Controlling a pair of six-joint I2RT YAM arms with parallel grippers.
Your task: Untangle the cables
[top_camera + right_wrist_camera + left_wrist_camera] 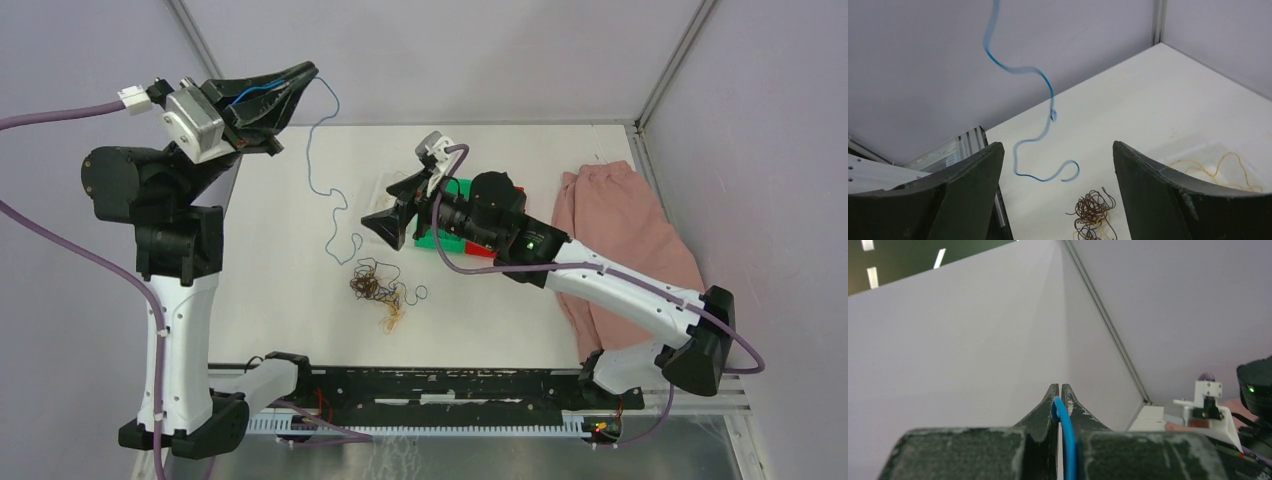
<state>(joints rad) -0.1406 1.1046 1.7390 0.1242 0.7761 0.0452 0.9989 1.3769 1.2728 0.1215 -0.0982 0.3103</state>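
Left claw [300, 75] is pressing together, pinching one hair-thin, curly blue wire strand [310, 160] high above the matte white counter [280, 320]. The strand is hanging in loose waves, its lower end curling near the heap. Right claw [393, 207] is standing spread wide, gripping nothing. One knotted heap of dark brown, yellow-tan and blue strands [378, 285] is lying on the counter between the arms. One clear shallow tray [1188, 150] is holding thin yellow-tan loops [1218, 167]; their count is not discernible. One crumpled pink cloth [620, 230] is lying at the counter's right side.
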